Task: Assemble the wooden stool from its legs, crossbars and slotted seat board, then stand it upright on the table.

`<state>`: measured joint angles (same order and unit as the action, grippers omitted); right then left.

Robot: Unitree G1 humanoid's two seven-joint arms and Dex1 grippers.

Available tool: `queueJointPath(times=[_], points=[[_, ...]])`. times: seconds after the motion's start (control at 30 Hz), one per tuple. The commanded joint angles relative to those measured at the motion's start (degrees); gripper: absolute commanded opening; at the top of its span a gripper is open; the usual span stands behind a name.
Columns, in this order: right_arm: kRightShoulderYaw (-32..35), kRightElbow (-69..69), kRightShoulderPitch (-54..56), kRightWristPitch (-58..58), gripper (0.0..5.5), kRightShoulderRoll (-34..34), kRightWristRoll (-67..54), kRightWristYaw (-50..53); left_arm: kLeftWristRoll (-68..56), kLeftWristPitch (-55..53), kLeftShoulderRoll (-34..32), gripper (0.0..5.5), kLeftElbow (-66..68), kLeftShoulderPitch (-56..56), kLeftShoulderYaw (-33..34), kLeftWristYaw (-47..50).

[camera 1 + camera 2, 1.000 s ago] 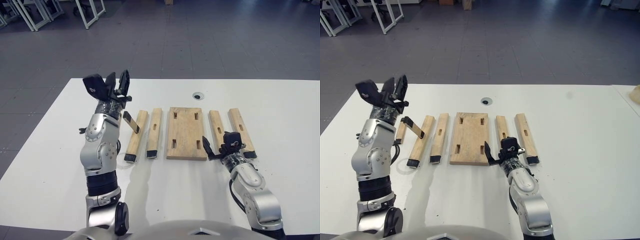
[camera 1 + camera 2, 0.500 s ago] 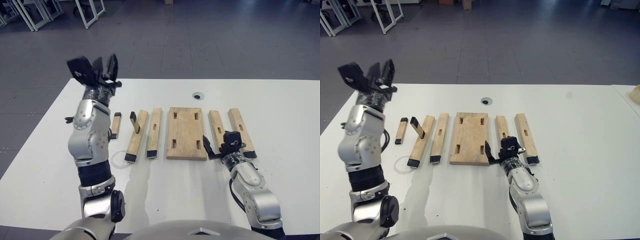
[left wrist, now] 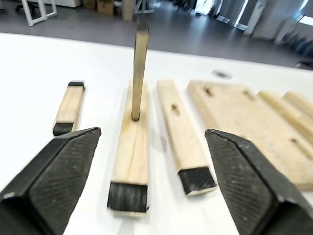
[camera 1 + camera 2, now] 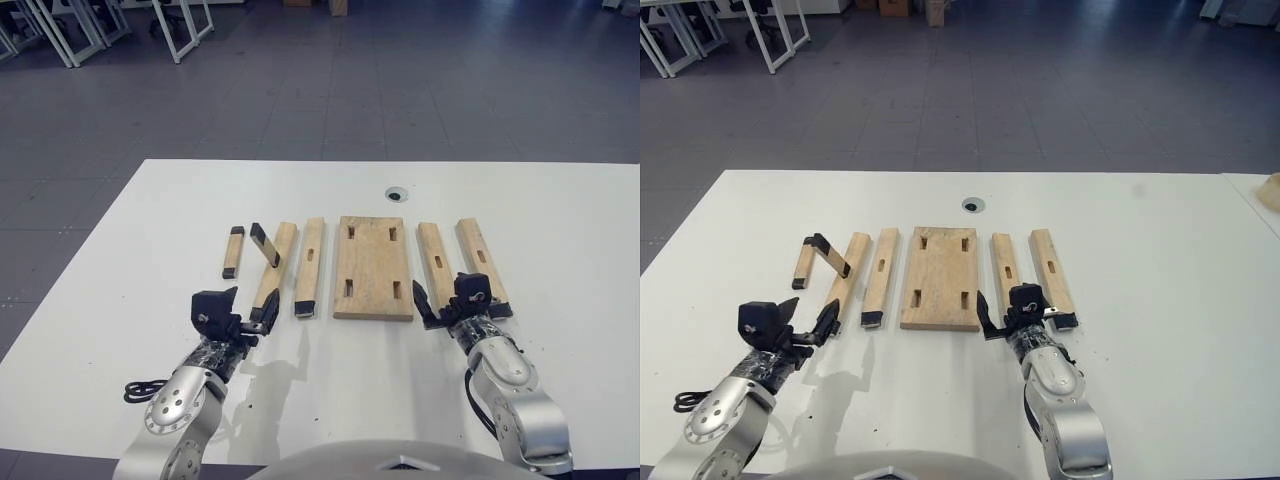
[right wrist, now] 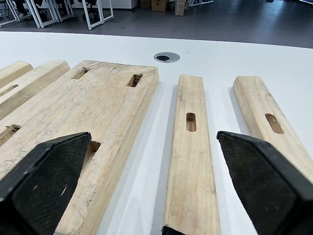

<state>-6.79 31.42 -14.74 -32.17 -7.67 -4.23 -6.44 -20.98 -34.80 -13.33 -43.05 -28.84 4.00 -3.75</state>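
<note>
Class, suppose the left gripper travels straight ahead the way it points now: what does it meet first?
Probably the black-capped near end of the leg that has a crossbar standing in its slot. That end lies straight ahead of the open left gripper, though the gap between them is hard to judge.

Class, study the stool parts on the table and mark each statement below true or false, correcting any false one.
1. The seat board lies flat with two legs on each side. True.
2. One crossbar stands tilted in the slot of the leftmost leg. True.
3. The left gripper is shut on a crossbar. False: it is open and holds nothing.
4. All four legs are fitted into the seat board. False: all lie flat on the table beside it.
5. The second crossbar lies on the seat board. False: it lies on the table, left of the legs.
</note>
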Motion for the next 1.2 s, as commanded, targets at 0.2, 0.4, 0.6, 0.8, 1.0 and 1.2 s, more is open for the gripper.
queueJointPath(times=[0.2, 0.4, 0.6, 0.8, 1.0, 1.2], points=[[0.5, 0.7, 1.7, -1.2, 4.75, -1.0, 0.0, -0.9, 8.1, -1.9, -1.5, 3.97, 12.7, 6.3, -2.4, 0.9], [1.9, 0.3, 4.0, -1.9, 4.75, -0.5, -0.4, -0.4, 8.4, -1.3, -1.6, 3.97, 21.4, 9.8, -5.3, -4.4], [5.8, 1.9, 12.0, -6.4, 4.75, 0.7, -2.3, 1.0, 9.4, 0.3, -2.2, 3.06, 26.0, 11.2, -5.3, -6.8], [9.0, 3.6, 18.3, -12.0, 4.75, 0.7, -3.9, 2.2, 9.7, 3.6, -0.5, 2.14, 25.6, 12.0, -3.4, -5.9], [16.9, -3.1, 26.8, -17.2, 4.75, -0.8, -12.4, -2.3, -15.1, 1.6, 1.3, 2.04, 14.4, 28.9, 12.3, -8.5], [33.6, -13.5, 42.5, -36.0, 4.75, 4.7, -59.7, -9.6, -54.3, -11.8, 0.1, 2.04, 21.0, 42.6, 16.7, -10.5]])
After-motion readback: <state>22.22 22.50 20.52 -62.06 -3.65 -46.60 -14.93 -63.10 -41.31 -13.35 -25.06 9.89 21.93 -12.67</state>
